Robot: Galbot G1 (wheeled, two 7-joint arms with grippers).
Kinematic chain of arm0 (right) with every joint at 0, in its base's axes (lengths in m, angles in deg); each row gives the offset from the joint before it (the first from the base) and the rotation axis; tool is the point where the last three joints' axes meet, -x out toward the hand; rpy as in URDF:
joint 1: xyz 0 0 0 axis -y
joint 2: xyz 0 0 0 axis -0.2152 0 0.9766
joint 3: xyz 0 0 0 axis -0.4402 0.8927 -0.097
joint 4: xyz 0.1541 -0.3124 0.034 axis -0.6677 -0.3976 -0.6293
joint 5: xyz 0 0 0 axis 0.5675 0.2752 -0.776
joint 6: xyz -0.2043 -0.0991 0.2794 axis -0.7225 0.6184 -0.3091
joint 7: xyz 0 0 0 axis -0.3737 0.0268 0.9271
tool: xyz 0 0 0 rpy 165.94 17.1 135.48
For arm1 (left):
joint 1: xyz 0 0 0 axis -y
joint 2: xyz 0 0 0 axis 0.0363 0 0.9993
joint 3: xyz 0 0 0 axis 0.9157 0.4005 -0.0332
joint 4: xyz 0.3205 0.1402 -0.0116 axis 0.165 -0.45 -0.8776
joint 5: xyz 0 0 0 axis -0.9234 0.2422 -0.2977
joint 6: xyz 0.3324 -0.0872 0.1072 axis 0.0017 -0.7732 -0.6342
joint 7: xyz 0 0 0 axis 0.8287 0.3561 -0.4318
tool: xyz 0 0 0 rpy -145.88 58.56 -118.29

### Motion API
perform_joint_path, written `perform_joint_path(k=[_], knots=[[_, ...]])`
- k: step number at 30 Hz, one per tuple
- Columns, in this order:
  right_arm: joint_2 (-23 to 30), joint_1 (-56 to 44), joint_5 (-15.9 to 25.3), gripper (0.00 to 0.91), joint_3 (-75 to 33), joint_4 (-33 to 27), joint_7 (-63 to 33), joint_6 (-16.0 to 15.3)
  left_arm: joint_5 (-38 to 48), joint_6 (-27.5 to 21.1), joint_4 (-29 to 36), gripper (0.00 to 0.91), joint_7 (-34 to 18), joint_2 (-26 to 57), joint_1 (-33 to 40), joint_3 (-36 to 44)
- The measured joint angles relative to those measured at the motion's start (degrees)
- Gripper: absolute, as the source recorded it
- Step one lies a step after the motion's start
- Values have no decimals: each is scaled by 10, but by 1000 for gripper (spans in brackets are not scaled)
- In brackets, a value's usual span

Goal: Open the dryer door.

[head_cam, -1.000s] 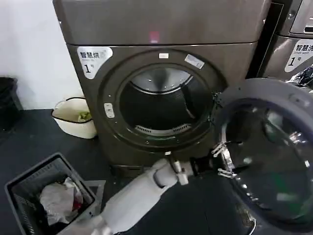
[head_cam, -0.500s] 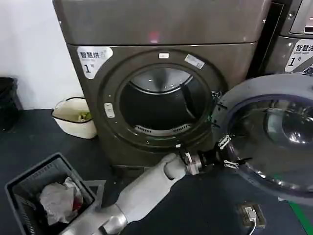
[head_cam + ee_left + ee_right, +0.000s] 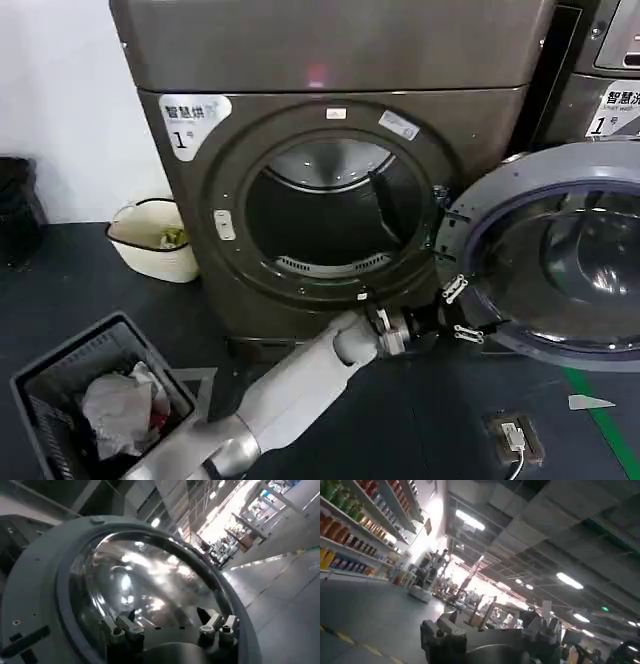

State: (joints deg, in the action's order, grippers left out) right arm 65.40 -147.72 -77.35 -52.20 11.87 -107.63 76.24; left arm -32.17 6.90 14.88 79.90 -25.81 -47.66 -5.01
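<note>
Meanwhile, left gripper (image 3: 458,311) against dryer door (image 3: 560,250)

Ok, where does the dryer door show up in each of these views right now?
Head view: the dryer door hangs swung open on the right of the drum opening, the left gripper at its lower rim.
Left wrist view: the door's glass bowl sits dead ahead, close up.
Right wrist view: the door is not in it.
Shared landmark: the left gripper's fingers against the door rim.
</note>
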Motion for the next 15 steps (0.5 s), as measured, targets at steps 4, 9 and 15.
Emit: perform_joint_path(k=[4,9,15], knots=[[0,0,0,907,0,4,7,-2,4,-29,16,907,-13,0,-10,0],[0,3,-3,907,0,10,11,-15,32,-136,100,907,-46,0,-40,10],[0,7,-3,907,14,11,15,-22,31,-189,246,907,-49,53,-90,7]])
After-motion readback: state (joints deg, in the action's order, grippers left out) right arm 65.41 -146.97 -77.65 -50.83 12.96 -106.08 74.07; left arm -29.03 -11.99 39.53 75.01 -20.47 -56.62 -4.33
